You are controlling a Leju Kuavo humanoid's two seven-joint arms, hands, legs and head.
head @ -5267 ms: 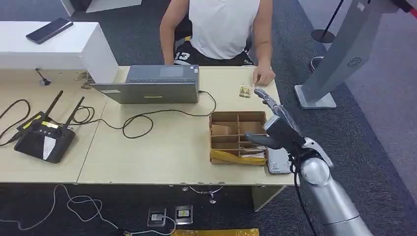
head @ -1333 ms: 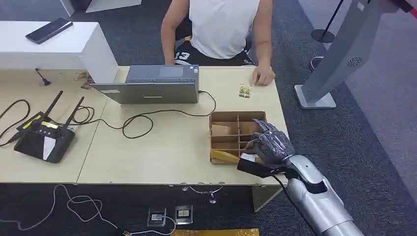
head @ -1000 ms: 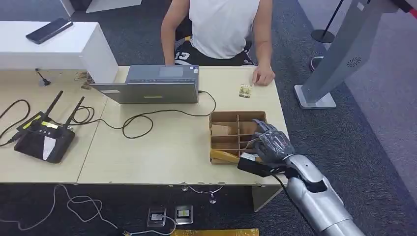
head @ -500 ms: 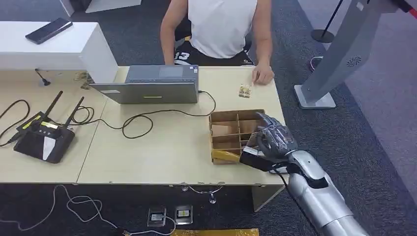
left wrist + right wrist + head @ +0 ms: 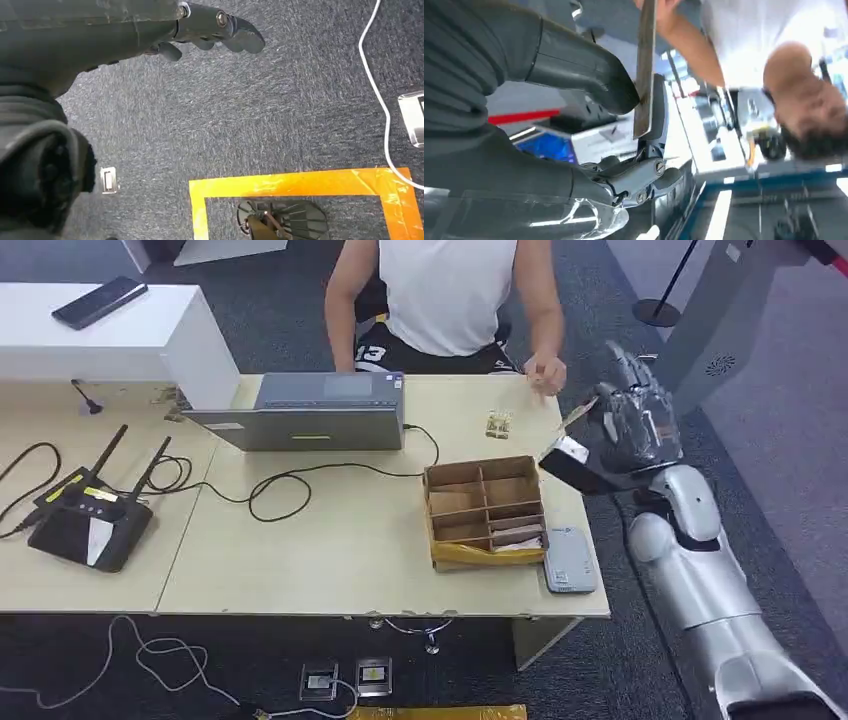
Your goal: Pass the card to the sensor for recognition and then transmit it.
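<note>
My right hand point(image 5: 630, 425) is raised above the table's far right corner and pinches a thin card point(image 5: 580, 413) between thumb and a finger. The right wrist view has the card point(image 5: 644, 70) edge-on against my thumb point(image 5: 574, 65), with a person's hand point(image 5: 658, 7) at its far end. From the head view that person's hand point(image 5: 545, 370) reaches toward the card. The grey card sensor point(image 5: 570, 562) lies flat near the table's front right edge, well below my hand. My left hand point(image 5: 215, 27) hangs over the carpet, fingers loose, holding nothing.
A partitioned cardboard box point(image 5: 485, 510) sits beside the sensor on the wooden table point(image 5: 330, 540). Farther left are a laptop point(image 5: 310, 415), cables and a black router point(image 5: 85, 515). A small packet point(image 5: 498, 424) lies near the person. A grey stand point(image 5: 690, 350) rises at the right.
My right hand has risen from the box and sensor at the table's front edge and swung toward the person with the card. The person's hand has lifted off the table to meet it.
</note>
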